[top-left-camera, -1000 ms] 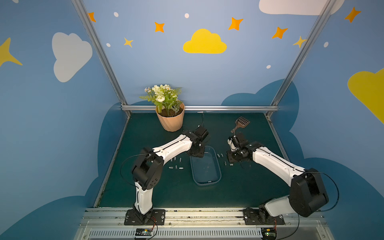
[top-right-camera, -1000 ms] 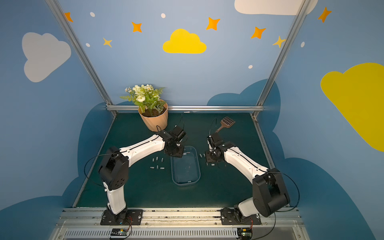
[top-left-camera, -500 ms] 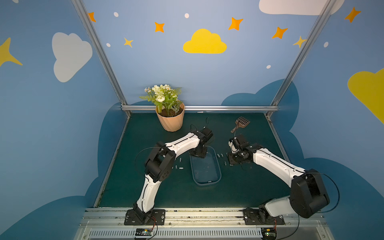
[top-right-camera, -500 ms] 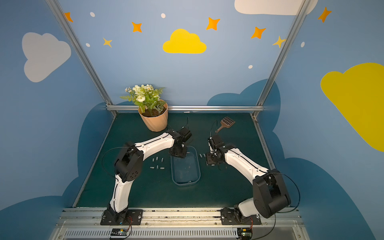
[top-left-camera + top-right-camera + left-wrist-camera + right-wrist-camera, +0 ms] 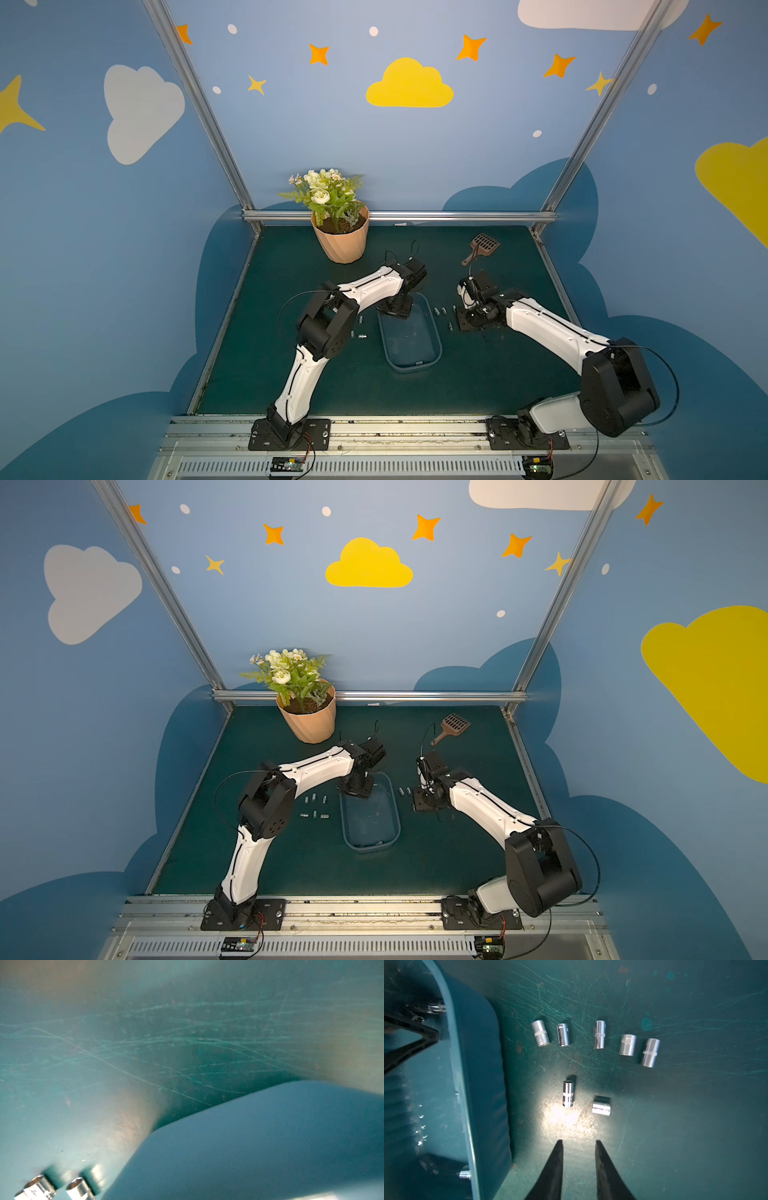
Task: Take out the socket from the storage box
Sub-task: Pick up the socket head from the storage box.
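The storage box, a shallow bluish tub, lies mid-mat in both top views. One small socket rests inside against its wall near the front end. My left gripper reaches down into the box's far end. Its black fingers show beside a shiny piece, but I cannot make out whether they grip it. The left wrist view shows the blurred box wall, the mat and two sockets. My right gripper hangs low over the mat right of the box, open and empty.
Several loose sockets lie on the mat ahead of the right gripper, the nearest ones just beyond its tips. More sockets lie left of the box. A peach flowerpot and a brown scoop stand at the back.
The left arm's elbow has swung right and towards the box while its gripper stayed at the box's far end. The right arm has barely moved.
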{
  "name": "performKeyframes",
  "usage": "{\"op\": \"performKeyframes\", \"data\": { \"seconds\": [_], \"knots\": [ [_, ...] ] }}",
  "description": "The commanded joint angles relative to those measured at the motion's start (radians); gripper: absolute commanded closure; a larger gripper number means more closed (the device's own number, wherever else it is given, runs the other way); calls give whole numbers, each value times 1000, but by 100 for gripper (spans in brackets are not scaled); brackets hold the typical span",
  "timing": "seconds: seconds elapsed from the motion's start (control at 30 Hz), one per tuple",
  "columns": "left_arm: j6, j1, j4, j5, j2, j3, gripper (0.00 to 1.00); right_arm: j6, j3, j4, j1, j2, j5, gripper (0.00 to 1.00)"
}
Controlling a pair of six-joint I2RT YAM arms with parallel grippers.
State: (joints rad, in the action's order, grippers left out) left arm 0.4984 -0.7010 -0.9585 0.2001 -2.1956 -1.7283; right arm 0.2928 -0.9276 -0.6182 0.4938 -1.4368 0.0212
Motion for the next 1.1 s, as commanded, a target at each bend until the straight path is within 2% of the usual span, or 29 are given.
{"op": "performKeyframes", "data": {
  "seconds": [0.0, 0.57, 0.9, 1.07],
  "knots": [
    [5, 0, -29, 34, -21, -27, 51, 13, 8, 2, -4, 28, -7, 72],
    [-25, 11, -56, 67, -87, -81, 53, 14, 21, 0, -7, 39, -1, 72],
    [-70, 1, -4, 9, -84, -74, 61, 15, 22, 2, -8, 38, -2, 72],
    [-85, -8, 15, -17, -78, -67, 62, 17, 24, 2, -9, 35, -3, 72]
  ]
}}
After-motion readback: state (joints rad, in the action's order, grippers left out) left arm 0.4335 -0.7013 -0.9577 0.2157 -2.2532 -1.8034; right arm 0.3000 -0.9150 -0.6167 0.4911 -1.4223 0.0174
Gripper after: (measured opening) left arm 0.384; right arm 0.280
